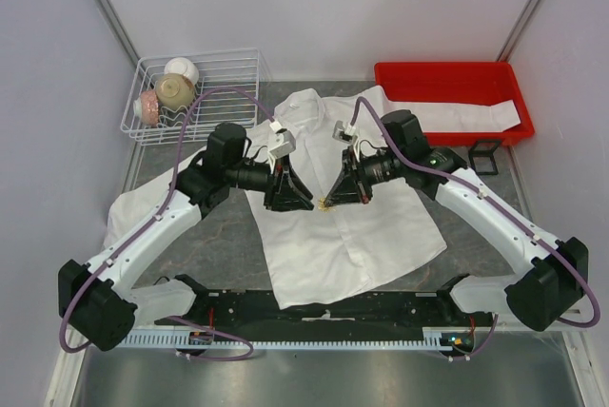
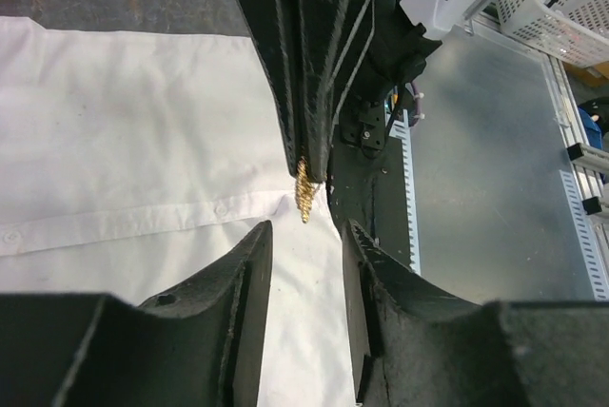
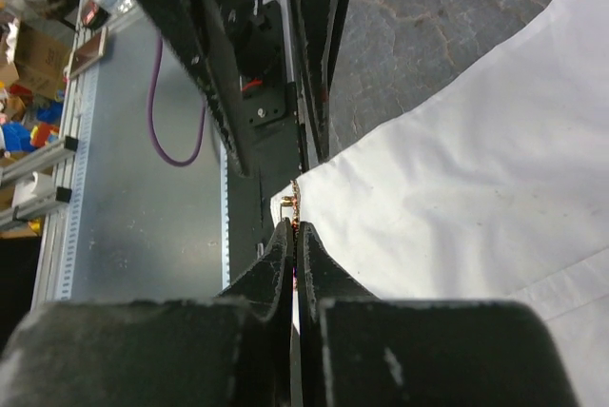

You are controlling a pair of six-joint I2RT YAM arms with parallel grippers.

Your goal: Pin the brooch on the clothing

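Note:
The white collared shirt [image 1: 352, 226] lies spread flat on the grey table, collar at the far side. The tiny gold brooch [image 1: 325, 204] is over its chest by the button placket [image 2: 133, 222]. My right gripper [image 1: 335, 200] is shut on the brooch; in the right wrist view [image 3: 294, 228] the brooch [image 3: 295, 200] sticks out past the closed fingertips, high above the shirt [image 3: 457, 188]. My left gripper [image 1: 306, 202] faces it from the left, open and empty. In the left wrist view [image 2: 306, 236] the brooch [image 2: 304, 190] hangs just beyond its spread jaws.
A white wire basket [image 1: 228, 69] with bowls stands at the back left. A red tray [image 1: 400, 74] holding white cloth stands at the back right, with a small black frame [image 1: 484, 155] in front of it. A metal rail [image 1: 314, 339] runs along the near edge.

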